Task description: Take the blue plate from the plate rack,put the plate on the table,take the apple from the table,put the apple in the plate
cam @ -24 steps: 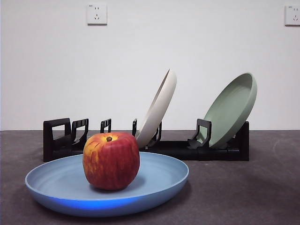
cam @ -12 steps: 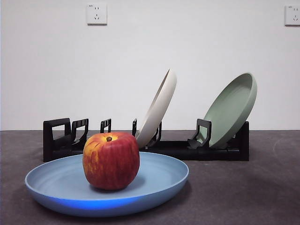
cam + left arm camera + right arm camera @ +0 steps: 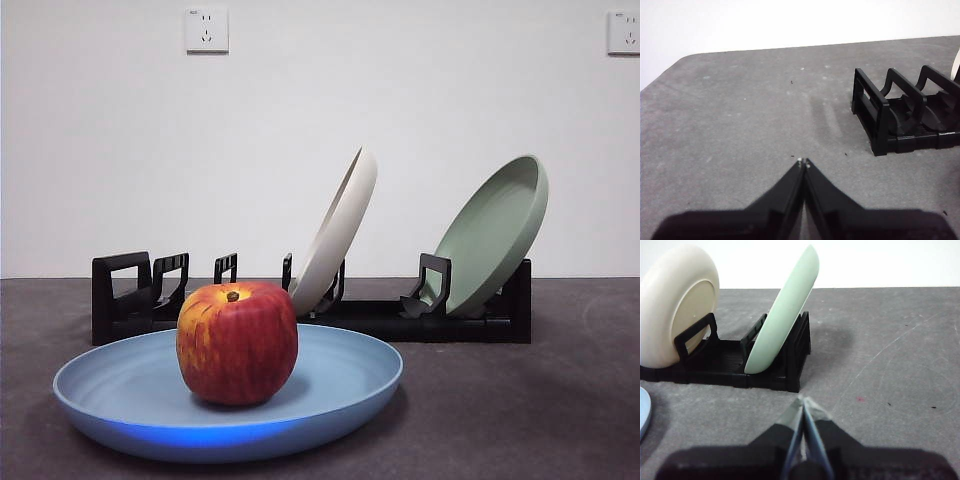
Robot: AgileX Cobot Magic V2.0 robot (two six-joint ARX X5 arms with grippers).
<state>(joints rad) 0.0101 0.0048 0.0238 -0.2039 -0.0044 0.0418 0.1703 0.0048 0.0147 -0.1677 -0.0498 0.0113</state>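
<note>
Nothing has moved over the last second: the apple (image 3: 237, 342) sits in the blue plate (image 3: 120, 385) on the table (image 3: 520, 410), the left gripper (image 3: 803, 162) and right gripper (image 3: 804, 401) hang closed and empty, so the task looks complete.

A cream plate (image 3: 338, 228) leaned tilted in a middle slot, and a green plate (image 3: 492, 235) leaned the same way near one end. Behind them rose a white wall (image 3: 300, 120) bearing two sockets (image 3: 206, 29), one at each side.
</note>
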